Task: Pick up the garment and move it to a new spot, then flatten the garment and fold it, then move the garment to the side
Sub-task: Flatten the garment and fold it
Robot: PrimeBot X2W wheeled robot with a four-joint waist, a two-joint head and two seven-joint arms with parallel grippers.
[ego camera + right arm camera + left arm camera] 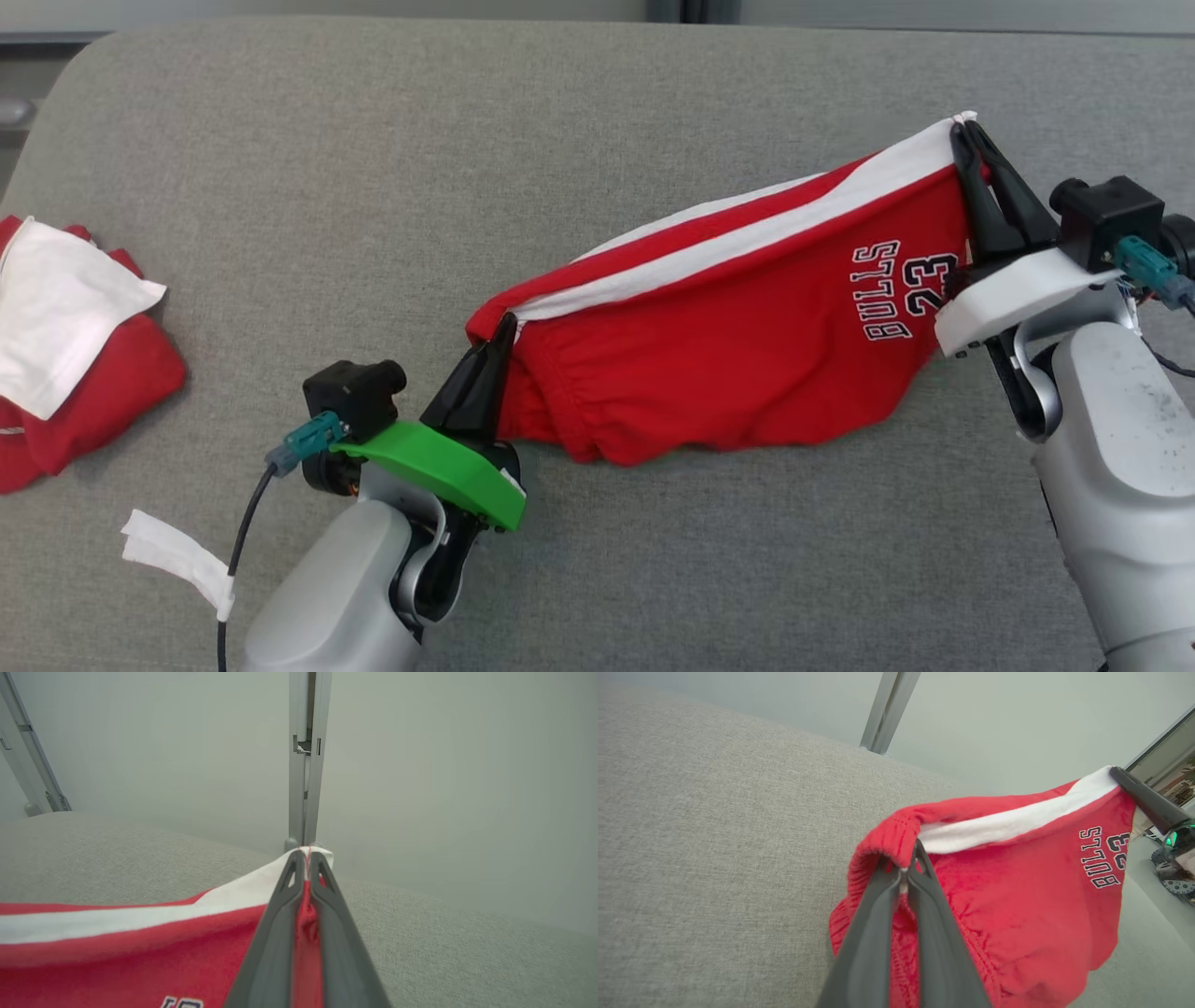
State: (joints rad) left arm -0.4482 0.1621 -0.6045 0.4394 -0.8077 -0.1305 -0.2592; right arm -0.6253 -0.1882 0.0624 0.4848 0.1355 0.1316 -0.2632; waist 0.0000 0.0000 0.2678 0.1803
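Head view: shorts [747,345] hung stretched over the cushion [373,187]. Left tool [499,331] was clamped on the waistband end and right tool [966,131] on the white-striped corner. Judged need: level both grips, even tension, lower flat.

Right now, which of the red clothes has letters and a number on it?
The red shorts stretched between the left tool and right tool: they say BULLS 23. The crumpled red-and-white pile at far left shows no writing.
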